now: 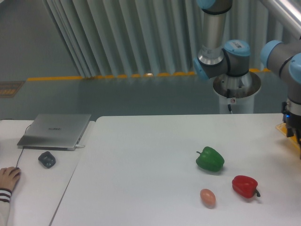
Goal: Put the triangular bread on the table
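The triangular bread cannot be made out anywhere in the frame, so its place relative to the gripper (pixel 297 143) cannot be told; the gripper sits at the right edge, cut off by the border, and whether it is open or holding anything cannot be told. On the white surface (pixel 141 165), a green pepper (pixel 210 159) lies right of centre, a red pepper (pixel 245 186) lower right of it, an egg (pixel 207 197) just left of the red one, with a laptop (pixel 55 130) on the adjoining desk at left
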`<state>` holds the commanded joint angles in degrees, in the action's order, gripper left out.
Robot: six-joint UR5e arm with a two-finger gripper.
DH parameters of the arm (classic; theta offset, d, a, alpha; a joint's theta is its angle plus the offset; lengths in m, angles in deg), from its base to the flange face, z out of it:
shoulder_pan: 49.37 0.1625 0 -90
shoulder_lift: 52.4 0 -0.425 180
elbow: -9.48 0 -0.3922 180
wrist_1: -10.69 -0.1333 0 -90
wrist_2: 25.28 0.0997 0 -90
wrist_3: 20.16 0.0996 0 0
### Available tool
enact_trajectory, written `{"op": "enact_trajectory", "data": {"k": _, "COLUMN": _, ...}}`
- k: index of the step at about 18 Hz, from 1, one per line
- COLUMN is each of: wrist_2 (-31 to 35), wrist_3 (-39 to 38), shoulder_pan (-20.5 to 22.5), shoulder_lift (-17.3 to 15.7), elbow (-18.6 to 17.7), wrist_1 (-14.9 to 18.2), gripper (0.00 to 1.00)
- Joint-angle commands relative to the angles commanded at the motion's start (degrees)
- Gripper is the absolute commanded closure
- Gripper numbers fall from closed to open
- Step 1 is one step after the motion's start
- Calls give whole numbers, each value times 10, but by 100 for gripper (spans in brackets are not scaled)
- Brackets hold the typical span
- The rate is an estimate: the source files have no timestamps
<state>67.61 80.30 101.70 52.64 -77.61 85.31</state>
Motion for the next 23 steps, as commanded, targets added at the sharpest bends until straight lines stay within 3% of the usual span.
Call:
{"op": "enact_trajectory", "data": {"k": 3, "wrist_2": 1, "wrist_3": -10, "shoulder_pan": 19, "shoulder_lift": -14, "elbow": -26, "wrist_1": -4, "gripper": 0}}
{"op": "enact_trajectory", "data": {"k": 8, "wrist_2": -10, "wrist_3": -3, "shoulder_pan": 44, "shoulder_lift": -19, "elbow": -36, "wrist_1": -2, "gripper": 0}}
{"op": "enact_trajectory", "data": {"k": 15, "wrist_2": -10, "wrist_3": -56, "shoulder_pan": 83, "shoulder_lift": -27, "elbow": -55, "wrist_1": -2, "gripper": 0}}
{"op": "enact_trajectory", "data": {"k": 20, "wrist_2": -10, "wrist_3": -56, "shoulder_pan": 119, "shoulder_lift": -19, "elbow": -53, "wrist_1": -9, "gripper": 0}}
{"op": "enact_trajectory", "data": {"k": 23, "wrist_2": -10, "wrist_3": -55, "shoulder_pan": 148, "shoulder_lift": 1, "elbow": -52, "wrist_1": -33, "gripper": 0}}
